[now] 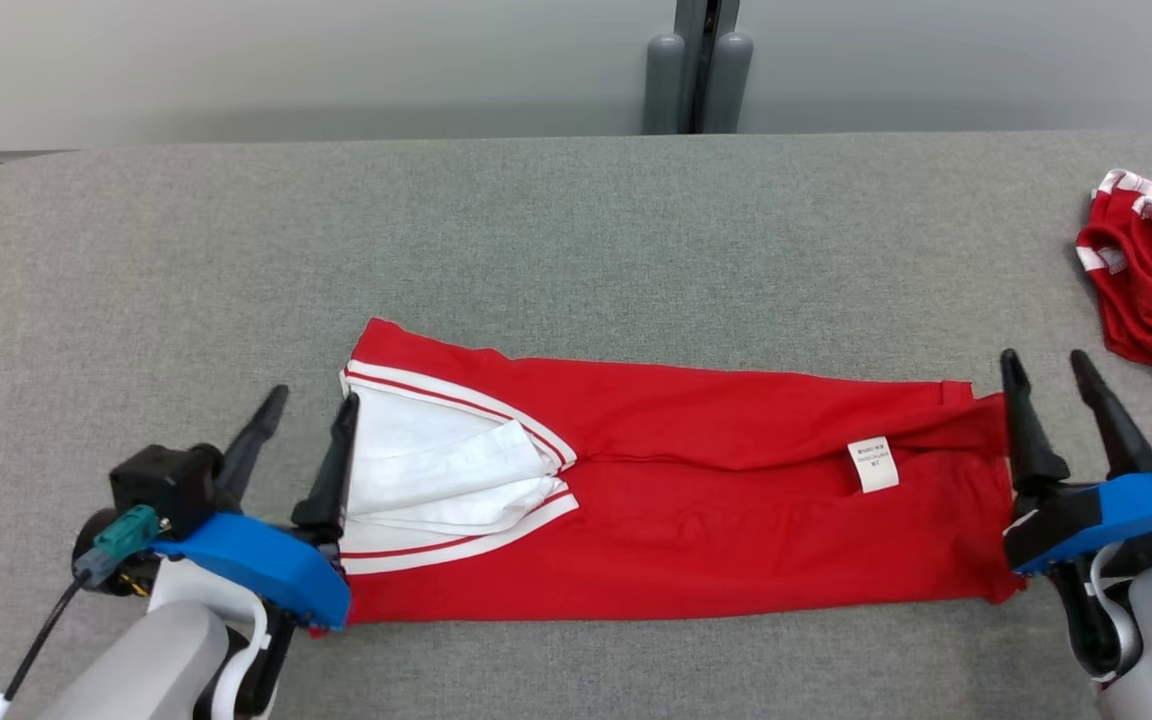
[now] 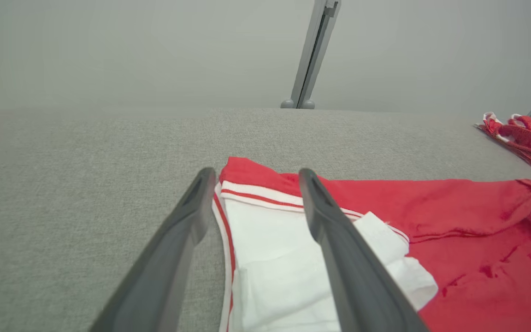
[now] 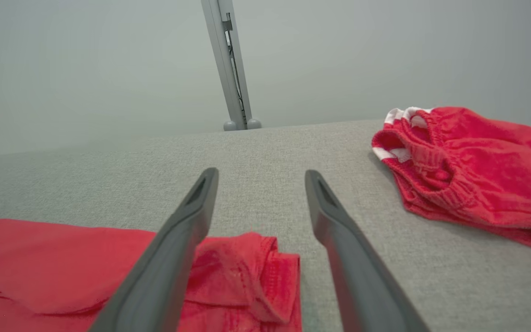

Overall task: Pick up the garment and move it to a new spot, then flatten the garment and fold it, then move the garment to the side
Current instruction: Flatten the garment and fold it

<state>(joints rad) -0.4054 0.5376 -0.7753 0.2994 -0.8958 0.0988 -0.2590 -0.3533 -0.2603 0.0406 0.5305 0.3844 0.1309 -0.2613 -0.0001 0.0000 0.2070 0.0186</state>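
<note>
The garment (image 1: 696,480) is a red piece with white, red-striped trim and a white lining, folded into a long band across the grey table (image 1: 576,230). A white label (image 1: 873,464) shows near its right end. My left gripper (image 1: 314,402) stands open at the garment's left end, its right finger over the white trim and nothing between the fingers. In the left wrist view the white lining (image 2: 274,258) lies between and under the fingers. My right gripper (image 1: 1046,365) stands open at the garment's right end (image 3: 247,272), holding nothing.
A second red garment (image 1: 1151,270) with white trim lies crumpled at the table's far right edge, also in the right wrist view (image 3: 473,170). A grey post (image 1: 696,65) rises behind the table's back edge against a pale wall.
</note>
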